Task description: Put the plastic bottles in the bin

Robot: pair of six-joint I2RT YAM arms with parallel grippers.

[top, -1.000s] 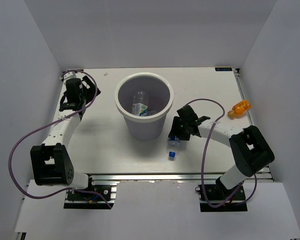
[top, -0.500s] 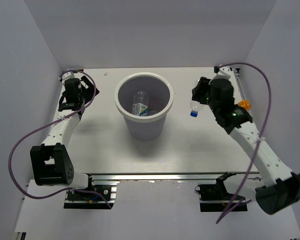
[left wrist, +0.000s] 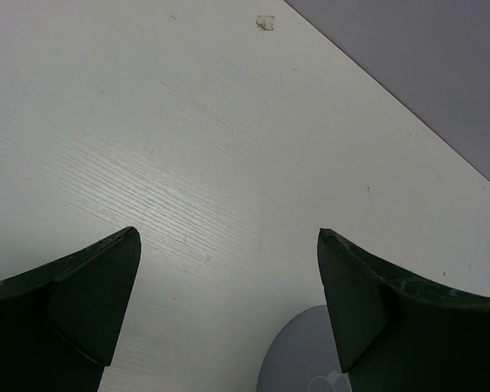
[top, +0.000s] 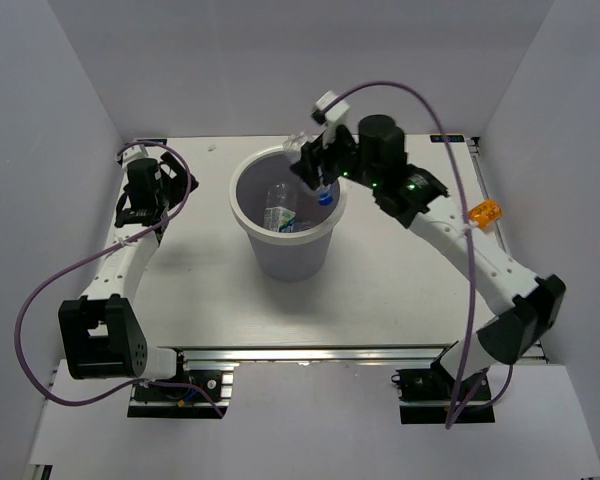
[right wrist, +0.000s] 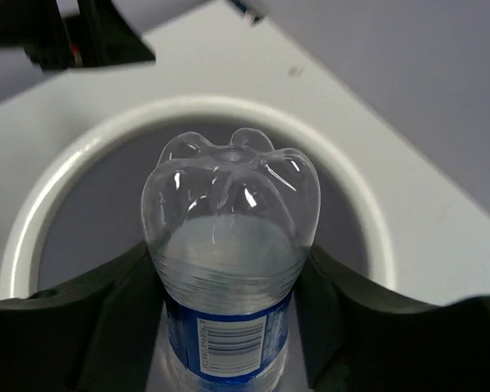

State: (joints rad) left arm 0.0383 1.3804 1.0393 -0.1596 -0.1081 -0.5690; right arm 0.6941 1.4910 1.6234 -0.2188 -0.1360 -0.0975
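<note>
The white bin (top: 250, 232) stands mid-table. My right gripper (top: 315, 180) is shut on the clear bottle with blue label and cap (top: 320, 190), holding it over the bin's right rim. In the right wrist view the blue-label bottle (right wrist: 233, 269) sits between my fingers, its base pointing at the bin's rim (right wrist: 73, 163). A bottle with a green-white label (top: 278, 212) lies inside the bin. The orange bottle (top: 484, 213) lies at the table's right edge. My left gripper (top: 165, 185) is open and empty at the far left; its wrist view shows bare table between the jaws (left wrist: 229, 245).
The white table (top: 200, 290) is boxed in by grey walls on three sides. Purple cables loop from both arms. A small piece of tape (left wrist: 265, 23) lies on the table in the left wrist view. The bin's edge (left wrist: 298, 359) shows low in that view.
My right arm has lifted the blue-label bottle from the table in front of the bin, swung it round the right, and brought it over the bin's rim. The left arm has barely moved.
</note>
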